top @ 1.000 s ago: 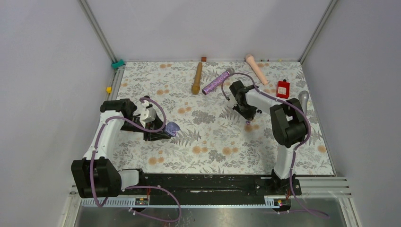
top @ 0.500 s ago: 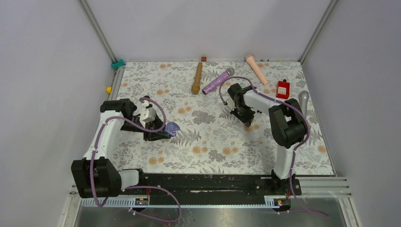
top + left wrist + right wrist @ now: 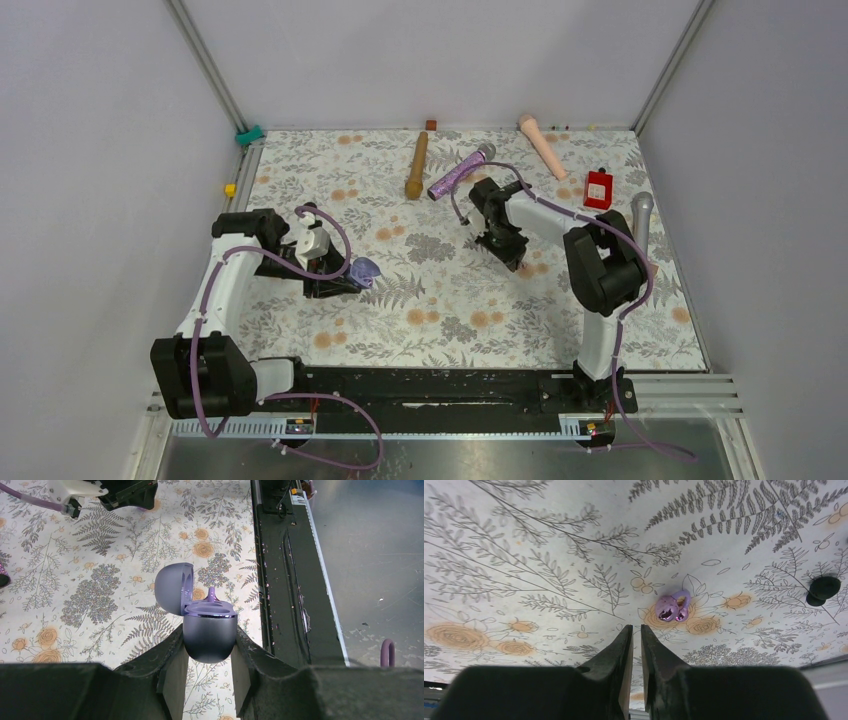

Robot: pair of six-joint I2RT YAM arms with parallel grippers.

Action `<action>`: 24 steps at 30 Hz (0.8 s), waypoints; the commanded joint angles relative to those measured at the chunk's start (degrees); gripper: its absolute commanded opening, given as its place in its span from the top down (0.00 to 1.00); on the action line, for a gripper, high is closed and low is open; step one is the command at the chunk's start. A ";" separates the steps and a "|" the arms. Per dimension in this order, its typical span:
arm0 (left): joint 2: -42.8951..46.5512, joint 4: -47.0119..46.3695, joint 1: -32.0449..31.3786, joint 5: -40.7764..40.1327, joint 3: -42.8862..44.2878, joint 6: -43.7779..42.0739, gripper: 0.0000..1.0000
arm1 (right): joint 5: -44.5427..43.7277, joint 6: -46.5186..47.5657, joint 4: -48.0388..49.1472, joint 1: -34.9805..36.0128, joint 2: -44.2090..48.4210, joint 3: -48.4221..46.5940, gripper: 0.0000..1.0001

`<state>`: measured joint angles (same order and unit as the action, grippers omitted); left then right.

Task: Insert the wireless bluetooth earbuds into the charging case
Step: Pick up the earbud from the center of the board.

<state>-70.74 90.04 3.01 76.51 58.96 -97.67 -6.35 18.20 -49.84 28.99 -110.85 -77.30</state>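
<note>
My left gripper (image 3: 209, 641) is shut on the lilac-grey charging case (image 3: 209, 630), which it holds upright with its lid open. A lilac earbud stem (image 3: 211, 594) stands up out of the case. The case also shows in the top view (image 3: 366, 270), at mid-left of the floral mat. My right gripper (image 3: 637, 630) is shut and empty, low over the mat. A shiny lilac earbud (image 3: 672, 608) lies on the mat just ahead and to the right of its tips, not touching them. A small black bud-sized thing (image 3: 822, 589) lies farther right.
Along the far side of the mat lie a tan microphone (image 3: 416, 165), a glittery purple one (image 3: 458, 172) and a pink one (image 3: 541, 146). A red block (image 3: 598, 188) and a grey microphone (image 3: 641, 215) are at the right. The black base rail (image 3: 285, 580) runs beside the case.
My right gripper has moved left across the mat, away from where it was a second ago. The left arm and the case have not moved.
</note>
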 commanded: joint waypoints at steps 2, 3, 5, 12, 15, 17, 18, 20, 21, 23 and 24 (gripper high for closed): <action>0.87 2.27 0.32 2.49 0.09 -1.82 1.00 | 1.14 -1.44 -2.02 1.68 -0.52 -3.88 0.80; 0.94 2.25 0.38 2.47 0.10 -1.82 1.00 | 1.28 -1.49 -2.07 1.68 -0.35 -4.12 0.79; 1.07 2.28 0.34 2.44 0.10 -1.79 1.00 | 1.01 -1.37 -1.97 1.68 0.53 -4.22 0.75; 1.04 2.31 0.39 2.42 0.10 -1.76 1.00 | -2.33 -1.77 -0.29 1.28 2.31 -2.65 0.59; 1.16 2.28 0.42 2.44 -0.01 -1.78 1.00 | -3.10 -2.40 -0.37 0.43 1.15 -2.60 0.56; 1.37 2.29 0.44 2.42 0.01 -1.89 1.00 | -3.41 -2.69 0.11 -0.36 0.64 -2.35 0.56; 1.30 2.31 0.43 2.43 -0.06 -1.90 1.00 | -3.48 -2.87 0.29 -0.79 0.51 -2.26 0.55; 1.23 2.25 0.38 2.48 -0.08 -1.99 1.00 | -3.13 -3.17 0.23 -1.63 0.24 -2.32 0.55; 1.22 2.27 0.42 2.47 -0.07 -2.00 1.00 | -2.77 -3.24 0.27 -1.85 0.06 -2.33 0.56; 1.20 2.31 0.38 2.44 -0.08 -1.96 1.00 | -2.71 -3.33 0.25 -2.10 -0.49 -2.33 0.56; 1.17 2.25 0.43 2.45 -0.08 -2.04 1.00 | -2.66 -3.30 0.25 -2.10 -0.64 -2.27 0.56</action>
<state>-70.65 90.04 3.01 76.51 58.96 -97.67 -8.08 15.99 -49.80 27.51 -110.76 -79.75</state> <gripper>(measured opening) 0.330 0.441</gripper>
